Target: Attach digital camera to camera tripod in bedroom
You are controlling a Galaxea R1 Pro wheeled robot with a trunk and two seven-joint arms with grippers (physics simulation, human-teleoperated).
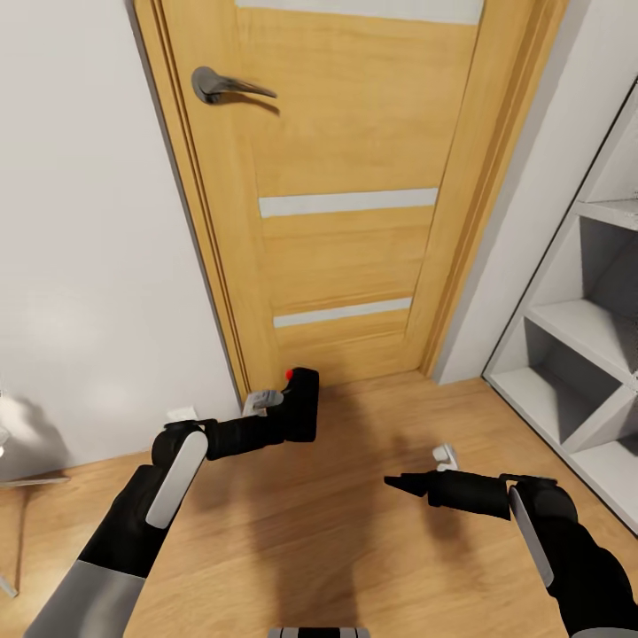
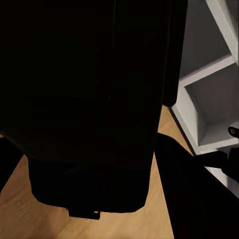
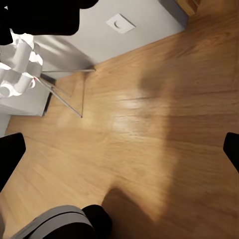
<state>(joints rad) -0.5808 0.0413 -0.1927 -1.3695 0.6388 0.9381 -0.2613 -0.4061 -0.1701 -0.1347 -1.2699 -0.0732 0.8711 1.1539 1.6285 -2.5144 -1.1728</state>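
Two arms reach forward over the light wood plank floor in front of an oak door set in a pale grey wall. The left gripper is pinched onto the digital camera, which sits at the tip of its fingers, held in the air above the floor and low before the door, its red button on the upper side. In the left wrist view the camera's black body looms close and dark between the fingers, with the white cube shelf beyond it. The right gripper hangs above the floor to the right of the camera, well apart from it, holding nothing; in the right wrist view its two dark fingertips stand wide apart at the edges of the picture, with bare planks between them. That view also shows thin silver-white legs standing on the floor near the wall, beside a white wall socket. The cube shelf stands at the right of the head view.
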